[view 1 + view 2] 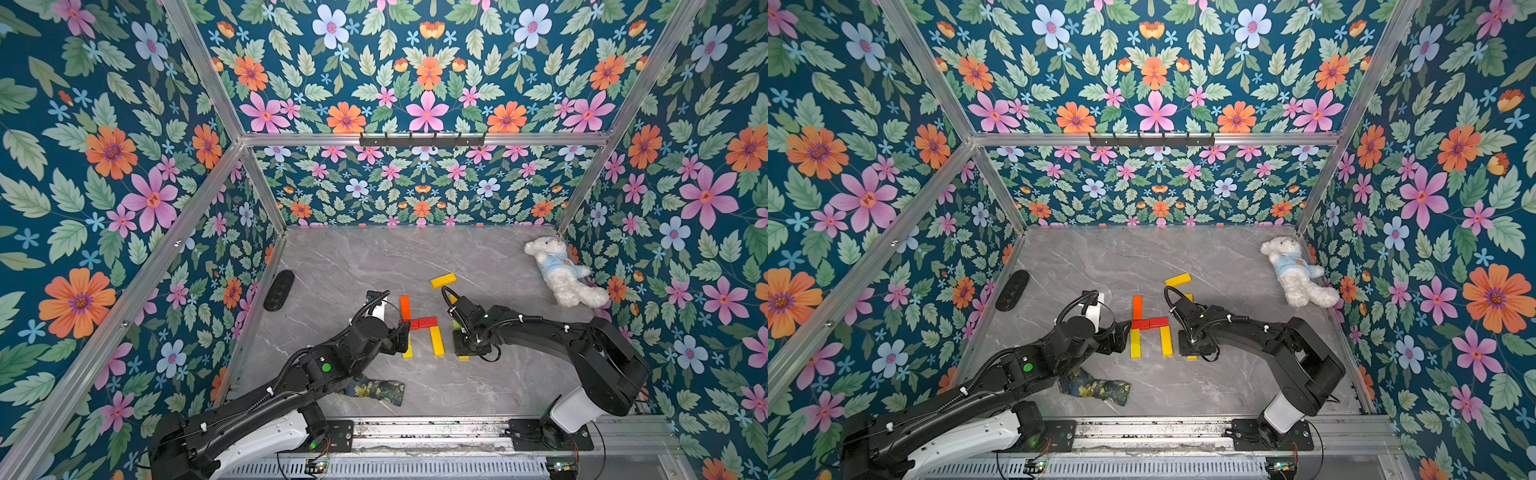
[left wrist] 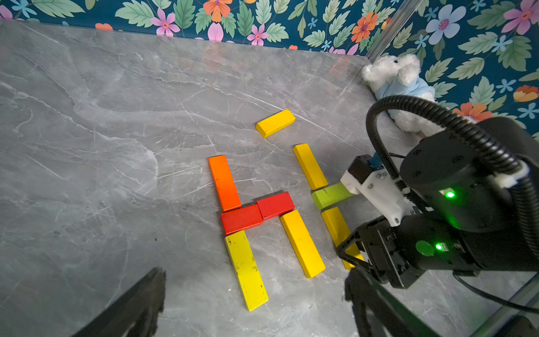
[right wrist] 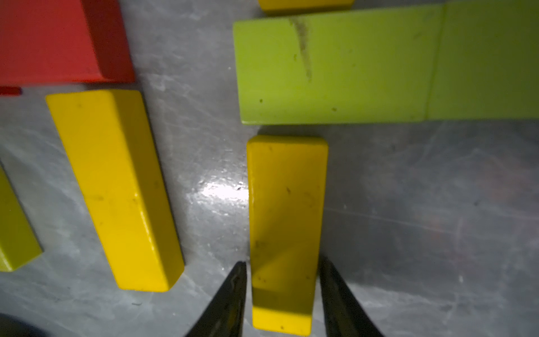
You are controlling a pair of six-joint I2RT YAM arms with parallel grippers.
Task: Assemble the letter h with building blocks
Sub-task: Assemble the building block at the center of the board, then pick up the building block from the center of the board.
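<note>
Five building blocks lie flat on the marble table (image 1: pixel 353 257): an orange block (image 2: pixel 224 182) and a yellow block (image 2: pixel 246 270) in one line, two red blocks (image 2: pixel 258 211) across, and an amber block (image 2: pixel 302 243) below them. My left gripper (image 2: pixel 253 277) hovers wide open high above the table near these blocks, gripping nothing. To the right lie two lime green blocks (image 3: pixel 332 70) end to end. Below them is a yellow block (image 3: pixel 287 218). My right gripper (image 3: pixel 283 262) straddles its near end, jaws slightly apart from its sides. Two more yellow blocks (image 2: pixel 275 122) (image 2: pixel 310 166) lie farther back.
A white plush bear (image 1: pixel 561 270) lies at the back right corner. A black oval object (image 1: pixel 279 289) rests by the left wall. A dark floral cloth (image 1: pixel 374 390) lies under the left arm near the front. Floral walls close in three sides.
</note>
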